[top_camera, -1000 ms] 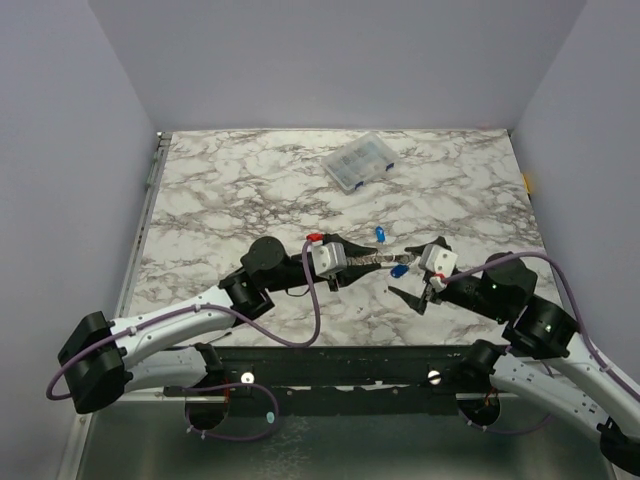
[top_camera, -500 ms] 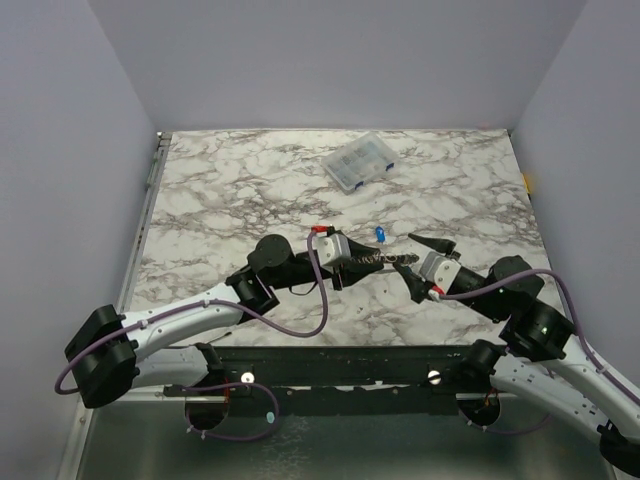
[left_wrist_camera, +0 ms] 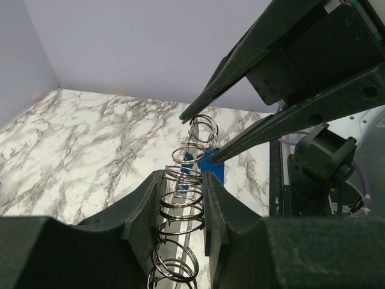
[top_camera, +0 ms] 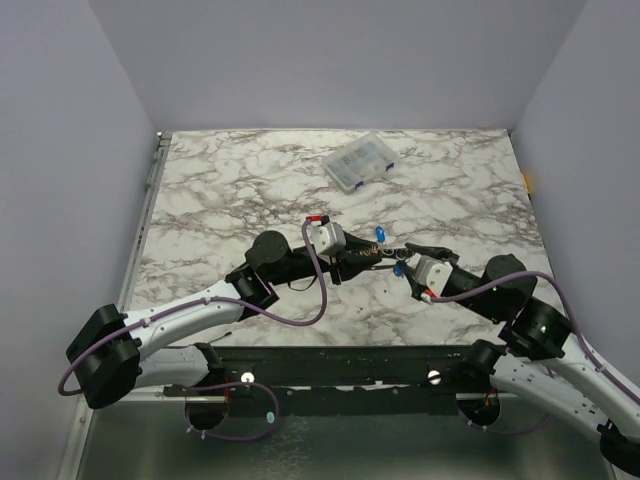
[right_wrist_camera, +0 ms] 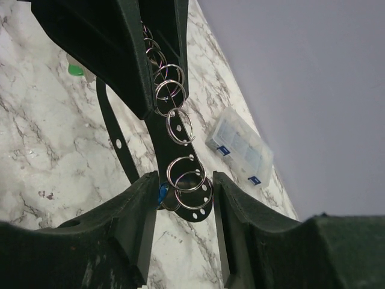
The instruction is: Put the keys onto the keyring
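Because the keyring (left_wrist_camera: 180, 205) is thin, floppy and slippery, my left gripper (left_wrist_camera: 183, 180) pinches it above the marble table (top_camera: 220, 190), and my half-open, empty right gripper (right_wrist_camera: 180, 180) sits around the end ring (right_wrist_camera: 185, 173), where I'd grab.

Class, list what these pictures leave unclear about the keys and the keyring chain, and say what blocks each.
- Green key: right wrist view, only a sliver shows; the left fingers cover the rest.
- Blue key: right wrist view, mostly behind a right finger.
- Keyring chain: left wrist view, lower end cut off by the bottom edge; top view, rings too small to count.
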### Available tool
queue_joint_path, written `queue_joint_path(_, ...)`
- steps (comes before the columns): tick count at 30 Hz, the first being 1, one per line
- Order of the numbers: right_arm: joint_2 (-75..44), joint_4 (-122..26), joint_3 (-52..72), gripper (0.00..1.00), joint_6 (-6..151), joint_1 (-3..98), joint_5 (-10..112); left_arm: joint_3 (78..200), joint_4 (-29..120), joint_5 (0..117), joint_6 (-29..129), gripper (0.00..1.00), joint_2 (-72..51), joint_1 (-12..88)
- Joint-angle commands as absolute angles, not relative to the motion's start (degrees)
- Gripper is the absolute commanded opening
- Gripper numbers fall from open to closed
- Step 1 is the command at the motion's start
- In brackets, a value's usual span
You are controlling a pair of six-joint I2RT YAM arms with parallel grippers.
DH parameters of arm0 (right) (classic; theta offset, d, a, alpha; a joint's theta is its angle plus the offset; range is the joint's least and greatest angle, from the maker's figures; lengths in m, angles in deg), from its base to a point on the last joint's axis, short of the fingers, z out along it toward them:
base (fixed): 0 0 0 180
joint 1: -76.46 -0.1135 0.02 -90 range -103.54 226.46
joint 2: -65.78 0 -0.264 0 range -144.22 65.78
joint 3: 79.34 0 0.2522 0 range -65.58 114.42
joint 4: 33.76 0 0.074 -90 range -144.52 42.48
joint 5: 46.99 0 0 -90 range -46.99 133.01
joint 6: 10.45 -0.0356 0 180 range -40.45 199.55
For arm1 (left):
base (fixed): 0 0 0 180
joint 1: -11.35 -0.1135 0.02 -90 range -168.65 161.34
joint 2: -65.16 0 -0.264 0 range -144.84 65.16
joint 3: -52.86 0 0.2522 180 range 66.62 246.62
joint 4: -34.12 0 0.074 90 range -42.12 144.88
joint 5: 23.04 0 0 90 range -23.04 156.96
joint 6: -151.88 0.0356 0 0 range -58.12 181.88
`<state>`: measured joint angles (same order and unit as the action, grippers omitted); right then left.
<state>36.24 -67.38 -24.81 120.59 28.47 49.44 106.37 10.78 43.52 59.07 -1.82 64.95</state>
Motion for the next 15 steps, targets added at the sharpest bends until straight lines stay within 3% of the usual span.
queue_joint_path(1, 36.1, -68.0, -23.8, 0.45, 121.4, 28.6, 48.6, 108.3, 7.3, 44.5, 57.6, 0.0, -1.9, 64.5)
queue_joint_path(12, 34.1, -66.3, -24.1, 0.43, 121.8, 28.6, 48.6, 108.0, 6.8, 43.8, 57.5, 0.0, -2.1, 64.5)
queue_joint_path(15, 34.1, -65.8, -24.4, 0.36, 121.8, 28.6, 48.5, 108.0, 6.8, 43.6, 57.6, 0.0, -2.1, 64.6)
